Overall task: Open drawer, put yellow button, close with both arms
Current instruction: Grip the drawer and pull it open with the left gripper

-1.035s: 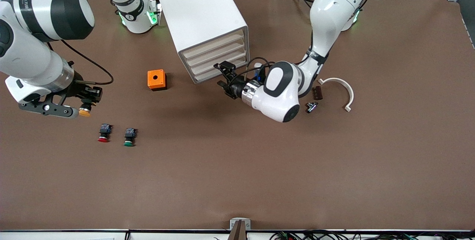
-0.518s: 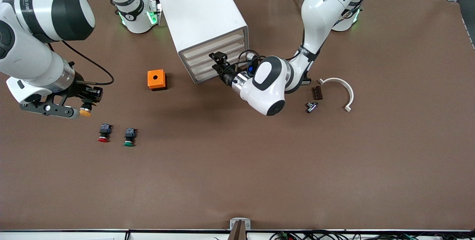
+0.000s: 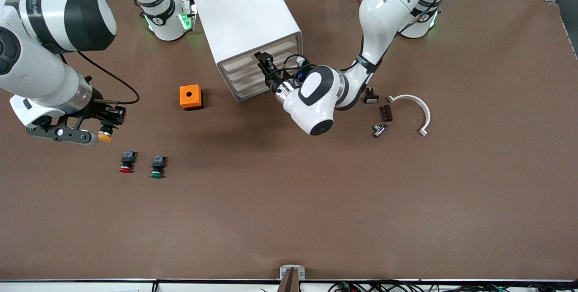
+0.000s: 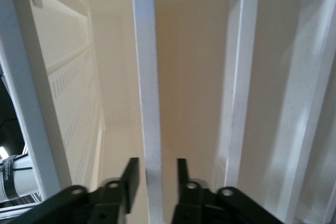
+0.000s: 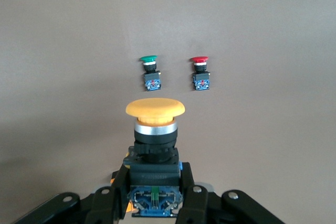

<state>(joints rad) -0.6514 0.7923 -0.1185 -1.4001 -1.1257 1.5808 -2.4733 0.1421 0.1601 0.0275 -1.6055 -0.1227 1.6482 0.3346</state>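
Observation:
The white cabinet (image 3: 246, 10) stands near the robots' bases, all four beige fronts flush. My left gripper (image 3: 264, 62) is at the upper fronts, by the drawer (image 3: 244, 61). In the left wrist view a white drawer lip (image 4: 149, 103) runs between the fingers of the left gripper (image 4: 156, 174), with a thin gap on each side; I cannot tell which drawer it belongs to. My right gripper (image 3: 104, 129) hangs over the table at the right arm's end, shut on the black body of the yellow button (image 5: 155, 109), its cap (image 3: 104, 137) pointing away from the wrist.
A red-capped button (image 3: 126, 162) and a green-capped button (image 3: 157, 167) lie under the right gripper, nearer the front camera. An orange box (image 3: 190, 96) sits beside the cabinet. A white curved piece (image 3: 419, 101) and small parts (image 3: 385, 113) lie toward the left arm's end.
The left gripper has moved in from beside the lowest fronts up to the upper drawer fronts, its jaws narrowing round the lip. The right gripper has stayed put with the yellow button.

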